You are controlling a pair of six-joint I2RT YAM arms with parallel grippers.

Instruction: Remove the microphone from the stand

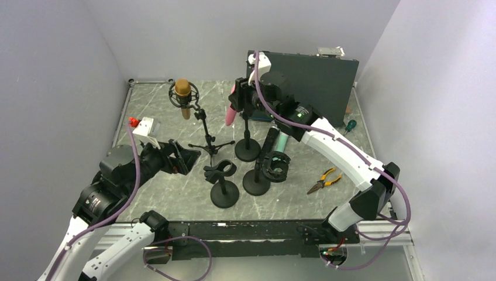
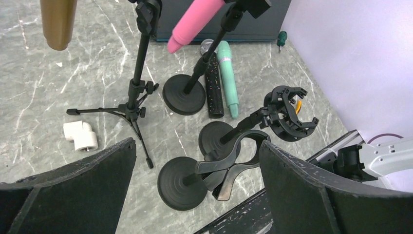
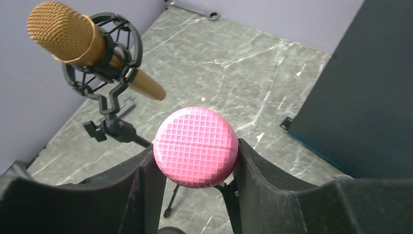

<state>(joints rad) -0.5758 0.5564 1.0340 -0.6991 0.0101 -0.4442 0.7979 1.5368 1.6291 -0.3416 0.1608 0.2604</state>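
Your right gripper (image 3: pixel 195 168) is clamped on the pink microphone (image 3: pixel 196 144): both dark pads press the sides of its gridded head, with no gap showing. The body hangs down and tilts to the left above the round-base stand (image 1: pixel 247 149) at the middle rear of the table (image 1: pixel 175 199). From the left wrist view the pink body lies just beside the stand's top clip; you cannot tell whether it is seated in the clip or free of it. Your left gripper (image 2: pixel 197 146) is raised left of centre, jaws wide apart, holding nothing and touching nothing. Just left of the pink microphone stands a gold microphone (image 3: pixel 73 34) in a black shock mount on a tripod (image 1: pixel 210 143). In front of the round-base stand are an empty clip stand (image 1: pixel 223 184) and a stand with an empty shock mount (image 1: pixel 274 166). A black microphone (image 2: pixel 214 90) and a teal microphone (image 2: pixel 228 78) lie side by side on the table against the round base. A dark panel (image 1: pixel 316 82) stands upright behind, with pliers (image 1: pixel 323 180) near the right arm.
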